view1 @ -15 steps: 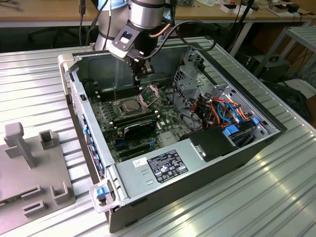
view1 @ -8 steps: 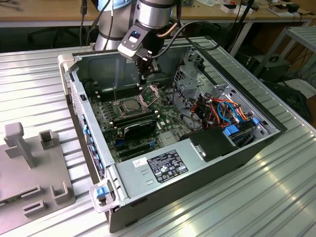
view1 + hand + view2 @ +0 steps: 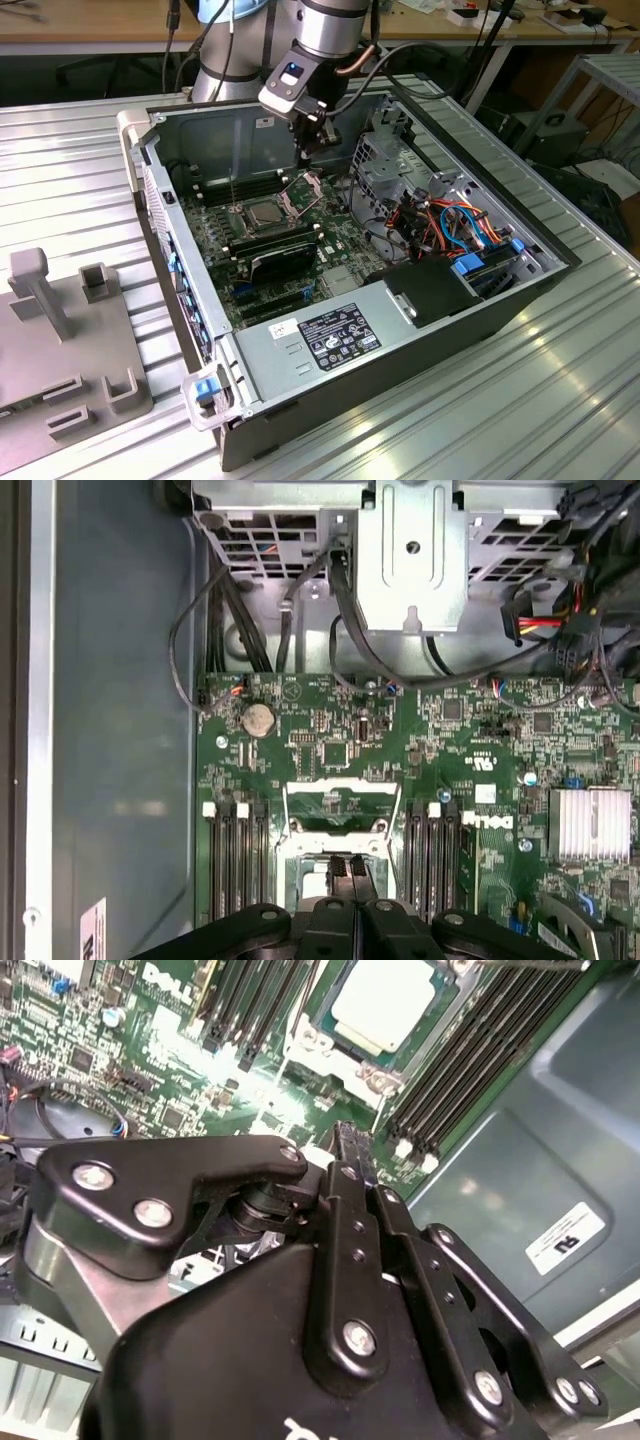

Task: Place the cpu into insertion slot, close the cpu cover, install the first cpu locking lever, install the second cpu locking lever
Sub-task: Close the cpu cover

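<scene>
cpu [image 3: 262, 212] sits flat in the insertion slot [image 3: 308, 1040], metal top up, a little left of centre in the exterior view. the second wrist view shows it square inside the socket rim [image 3: 385, 1000], with no tilt to be seen. step one judged done.

cpu cover [image 3: 305, 188] is open. it is swung up on its hinge just to the exterior view's right of the cpu, and in the first wrist view green board shows through its window [image 3: 336, 785]. it is not down over the chip. step two not yet done.

a thin locking lever [image 3: 232, 192] stands upright at the slot's other side, unlatched. a second lever cannot be made out with certainty. both lever steps judged outstanding.

gripper [image 3: 307, 150] hangs above the raised cover, in the upper middle of the exterior view, pointing down. the jaws are pressed together, tip to tip, and pinch nothing; the first wrist view shows the fingertips [image 3: 342, 866] closed. the pictures do not settle whether the tips touch the cover. it looks like a small gap.

around this: green motherboard [image 3: 340, 235] inside the open computer case [image 3: 160, 200], empty memory slots flanking the socket, and the case lying on the ribbed metal table [image 3: 80, 170]. a grey fixture [image 3: 60, 350] sits at the lower left of the exterior view, well apart from the work.

progress estimate: one of four steps complete.
</scene>
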You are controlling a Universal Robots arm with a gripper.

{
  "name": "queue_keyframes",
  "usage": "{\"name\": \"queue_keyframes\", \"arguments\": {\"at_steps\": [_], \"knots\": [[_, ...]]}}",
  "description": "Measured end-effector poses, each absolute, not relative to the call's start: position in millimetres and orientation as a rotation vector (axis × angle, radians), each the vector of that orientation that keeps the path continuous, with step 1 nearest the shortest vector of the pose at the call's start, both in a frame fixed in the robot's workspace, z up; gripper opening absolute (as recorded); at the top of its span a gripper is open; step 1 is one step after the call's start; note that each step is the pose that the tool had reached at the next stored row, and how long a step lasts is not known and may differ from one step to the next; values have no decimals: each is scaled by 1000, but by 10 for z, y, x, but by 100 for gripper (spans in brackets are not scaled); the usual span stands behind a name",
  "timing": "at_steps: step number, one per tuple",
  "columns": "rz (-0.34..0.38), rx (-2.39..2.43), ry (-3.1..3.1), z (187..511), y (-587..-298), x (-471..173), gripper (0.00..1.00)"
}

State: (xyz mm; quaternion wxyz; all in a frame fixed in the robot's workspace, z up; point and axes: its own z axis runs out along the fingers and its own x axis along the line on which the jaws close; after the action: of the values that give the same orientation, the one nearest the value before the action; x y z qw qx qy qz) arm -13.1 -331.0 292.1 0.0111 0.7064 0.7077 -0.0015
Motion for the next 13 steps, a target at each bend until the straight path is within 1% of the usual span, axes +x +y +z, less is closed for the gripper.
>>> {"name": "queue_keyframes", "arguments": {"at_steps": [13], "knots": [[-5, 2204, 2208, 2917, -3309, -120, 11]]}}
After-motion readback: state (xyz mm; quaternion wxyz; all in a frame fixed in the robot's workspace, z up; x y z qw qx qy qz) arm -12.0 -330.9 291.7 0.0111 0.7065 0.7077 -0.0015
